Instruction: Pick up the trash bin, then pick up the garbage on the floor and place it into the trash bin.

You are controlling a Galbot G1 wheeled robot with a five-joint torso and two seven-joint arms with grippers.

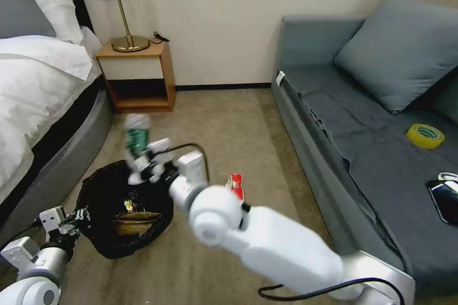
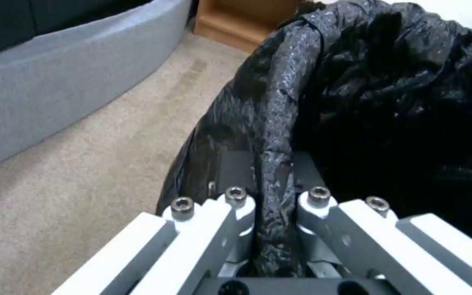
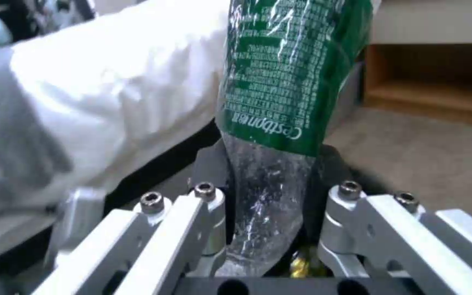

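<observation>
Left hand [image 2: 271,205] clenched on bin [image 1: 102,228] rim, steadying it near bed [image 1: 33,86] so mouth faces up. Right hand [image 1: 143,164] over bin, grasping bottle [image 1: 137,136] upright for drop. Paper bag [image 1: 136,221], wrapper [image 1: 129,206] inside bin; red packet [image 1: 235,185] on floor [image 1: 229,119] beside bin.

head: high, looking down | wrists: close-up, perhaps level | shared: trash bin [image 1: 125,209]

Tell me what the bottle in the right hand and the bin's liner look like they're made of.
The bottle in the right hand looks like thin clear plastic: see-through, crumpled and glinting, with a glossy green printed film label. The trash bin liner, pinched at the rim by the left hand, looks like thin black plastic film: crinkly and shiny along its folds.
</observation>
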